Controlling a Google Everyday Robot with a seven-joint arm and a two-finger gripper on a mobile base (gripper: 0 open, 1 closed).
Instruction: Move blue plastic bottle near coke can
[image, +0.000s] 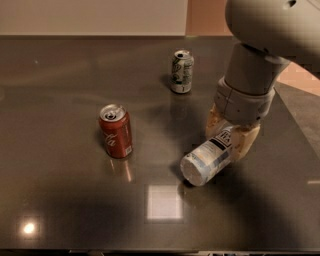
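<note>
The blue plastic bottle lies on its side on the dark table, right of centre, its white-label end between the fingers. My gripper comes down from the upper right and is shut on the bottle's upper end, its tan fingers pressed against both sides. The coke can, red with white script and a silver top, stands upright to the left, well apart from the bottle.
A white-and-green patterned can stands upright at the back, behind the gripper. The table's right edge runs close past the arm. A bright light patch reflects on the table near the front.
</note>
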